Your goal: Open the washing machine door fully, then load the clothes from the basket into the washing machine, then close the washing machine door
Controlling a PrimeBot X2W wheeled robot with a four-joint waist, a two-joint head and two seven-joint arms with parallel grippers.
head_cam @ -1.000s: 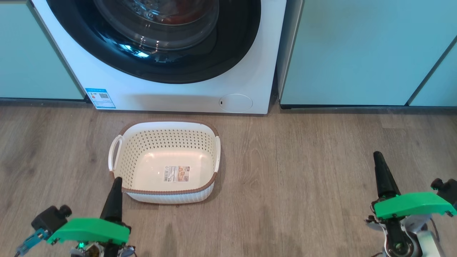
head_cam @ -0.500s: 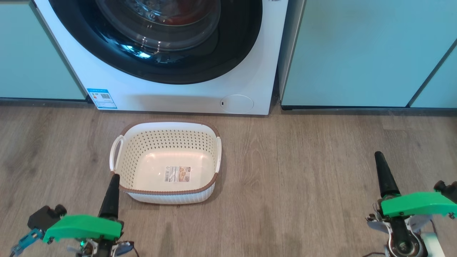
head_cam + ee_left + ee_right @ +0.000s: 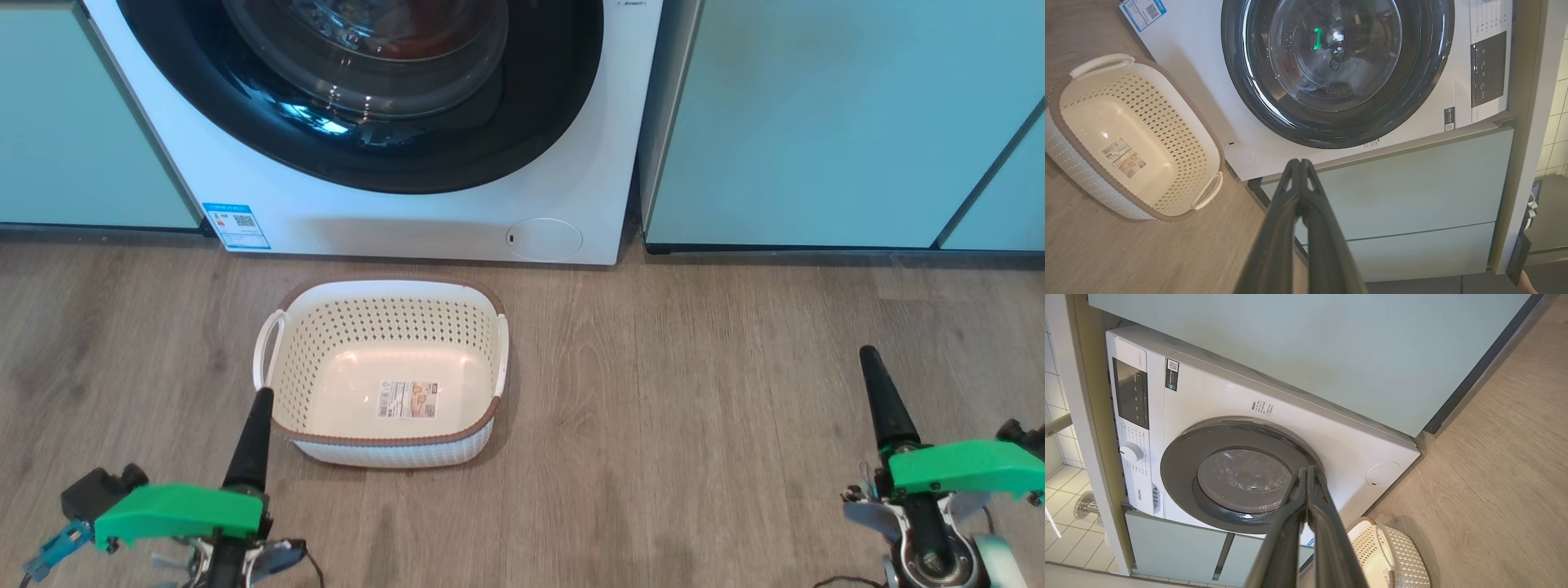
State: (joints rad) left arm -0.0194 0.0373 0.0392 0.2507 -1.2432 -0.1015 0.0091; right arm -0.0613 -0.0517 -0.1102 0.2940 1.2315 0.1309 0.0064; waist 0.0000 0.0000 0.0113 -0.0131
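**Head view.** The washing machine [image 3: 392, 220] occupies the 12 o'clock sector, between pale green cabinets [image 3: 816, 122]. The washing machine door [image 3: 367, 155] lies flush against the machine's front, its black rim surrounding the glass bowl. A reddish patch [image 3: 424, 45] shows through the glass at the top edge; what it is cannot be told. A blue label sticker [image 3: 235, 225] sits at the machine's 7 o'clock corner and a round filter cover [image 3: 544, 239] at its 5 o'clock corner.

The basket [image 3: 384, 283] stands upright on the wooden floor [image 3: 694, 392] just in front of the machine, near the picture's centre. A label sticker [image 3: 408, 399] is visible on its bottom.

The left gripper [image 3: 261, 396] is at 7 o'clock, fingers pressed together and holding nothing, with its tip beside the basket's near left corner. Whether the two touch cannot be told. The right gripper [image 3: 867, 353] is at 4 o'clock, fingers likewise pressed together, well apart from the basket.

**Left wrist view.** The meeting fingertips point toward the cabinet below the door.

**Right wrist view.** The control panel [image 3: 1131, 394] and dial [image 3: 1131, 452] appear at 9 o'clock.
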